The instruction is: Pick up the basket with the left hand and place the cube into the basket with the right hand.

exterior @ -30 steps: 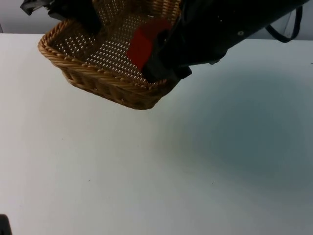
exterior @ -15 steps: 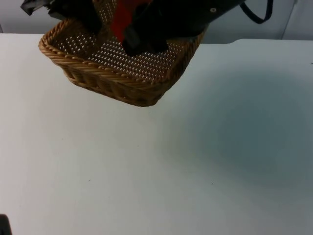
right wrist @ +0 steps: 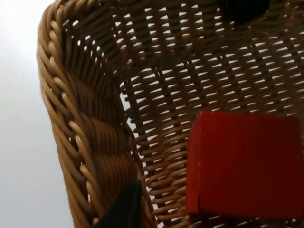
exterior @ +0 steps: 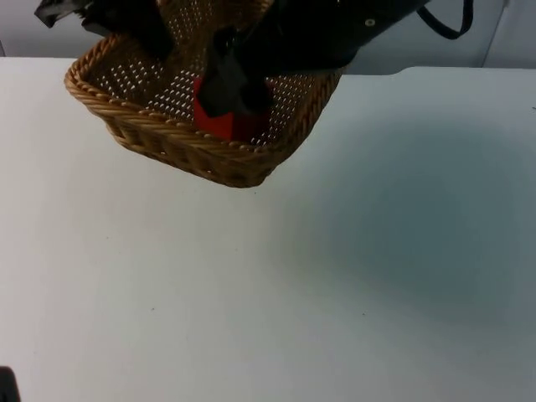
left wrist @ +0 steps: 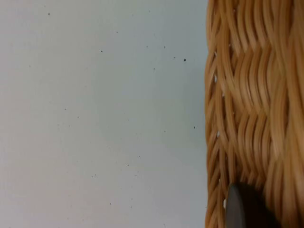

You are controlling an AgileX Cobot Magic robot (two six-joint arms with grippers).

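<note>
White table [exterior: 251, 293] — a faint shadow across its right.

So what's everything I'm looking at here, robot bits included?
basket: one, tan wicker, held off the table at its far left by the left arm.
cube: one, red, lying on the basket floor against the near wall.
table: one, white, under everything.
partition wall: one, grey, behind the table.
left gripper: one, black, at the basket's far rim, shut on it.
right gripper: one, black, inside the basket just above the cube, fingers open.
</note>
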